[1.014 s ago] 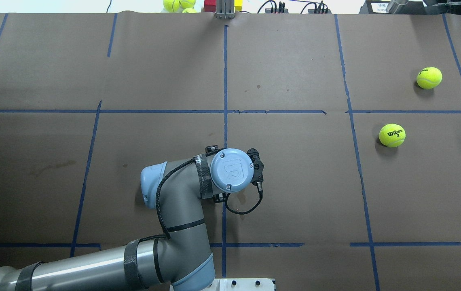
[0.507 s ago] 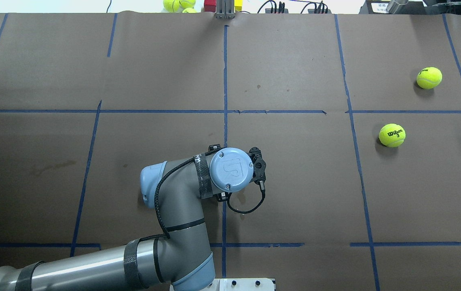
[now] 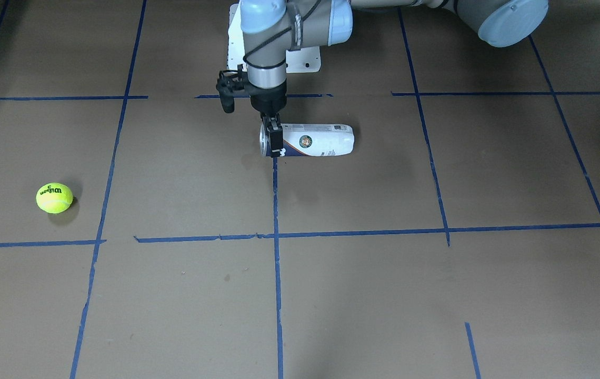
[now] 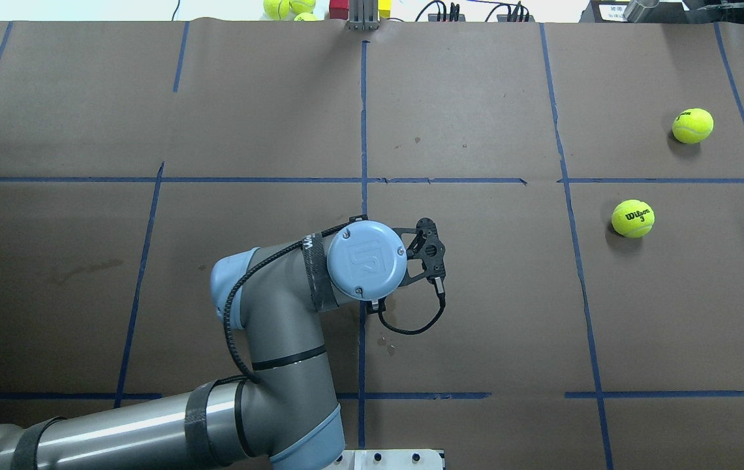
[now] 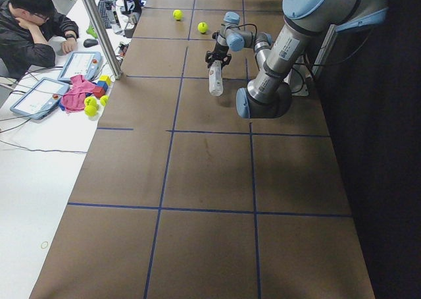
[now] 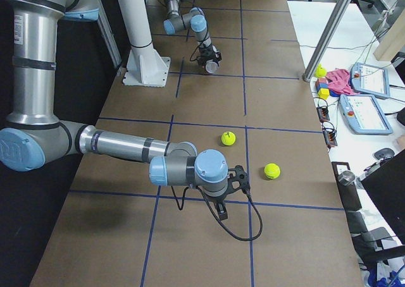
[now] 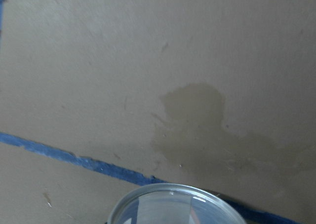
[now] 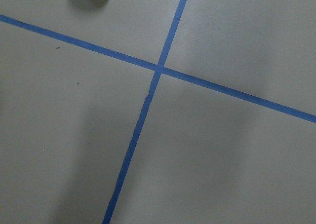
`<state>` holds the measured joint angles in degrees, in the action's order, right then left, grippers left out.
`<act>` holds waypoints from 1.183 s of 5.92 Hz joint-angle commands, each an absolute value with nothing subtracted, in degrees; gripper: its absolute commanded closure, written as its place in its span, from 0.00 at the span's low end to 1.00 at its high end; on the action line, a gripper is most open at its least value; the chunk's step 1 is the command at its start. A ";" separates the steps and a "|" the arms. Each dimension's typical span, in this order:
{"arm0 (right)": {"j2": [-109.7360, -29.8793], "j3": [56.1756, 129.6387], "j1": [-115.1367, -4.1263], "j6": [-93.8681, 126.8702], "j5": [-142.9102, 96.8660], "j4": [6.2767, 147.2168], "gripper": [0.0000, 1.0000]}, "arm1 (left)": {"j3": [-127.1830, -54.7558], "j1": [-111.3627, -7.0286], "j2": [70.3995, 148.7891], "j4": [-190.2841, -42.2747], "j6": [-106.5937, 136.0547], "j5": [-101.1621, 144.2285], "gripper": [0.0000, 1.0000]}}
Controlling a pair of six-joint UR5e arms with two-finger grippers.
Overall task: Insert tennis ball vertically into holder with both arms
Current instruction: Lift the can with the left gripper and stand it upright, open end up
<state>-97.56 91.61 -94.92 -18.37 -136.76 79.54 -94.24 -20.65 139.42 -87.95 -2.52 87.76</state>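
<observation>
**Present state.** The holder (image 3: 316, 141) is held on its side in the air just in front of the white pedestal (image 3: 305, 60), on the operators' side of it. Its open mouth faces the robot's right and its closed base faces the robot's left. The left gripper (image 3: 275, 141) comes down from above and clamps the holder across its width right at the mouth end. One black finger (image 3: 277, 143) shows against the near wall; the other is hidden behind the can. The left wrist view shows only the clear rim (image 7: 173, 204) over the brown paper.

The right gripper (image 6: 221, 212) hangs over the table well away from the pedestal, on the robot's right. Whether its fingers stand wide or narrow cannot be told. The Wilson ball (image 4: 632, 218) and a second ball (image 4: 692, 125) lie on that same side, the second farther from the pedestal.

**Step in hand (judged).** Raise the holder upright.

1. Turn the holder upright in the air, its base off the table.
2. Apply moderate clamping force only, since thin clear plastic will probably go oval at the mouth and block the ball.
3. Seat the base flat in front of the pedestal.
4. Keep the fingers off the opening, leaving a vertical path for the ball.
5. Steady the holder with the left arm while the right arm fetches the Wilson ball.
</observation>
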 commanded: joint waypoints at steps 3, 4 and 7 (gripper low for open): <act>-97.38 91.58 -94.92 -18.37 -136.76 79.54 0.00 | -103.36 -26.18 138.96 -113.79 8.30 88.15 0.19; -97.30 91.67 -94.92 -18.37 -136.76 79.54 0.00 | -103.45 -26.45 136.26 -124.52 14.27 87.98 0.19; -97.21 91.93 -94.92 -18.37 -136.76 79.54 0.00 | -101.87 -28.99 129.22 -152.68 21.18 85.71 0.19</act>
<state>-97.22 91.85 -94.92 -18.37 -136.76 79.54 -102.62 -28.11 131.09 -145.10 20.17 86.92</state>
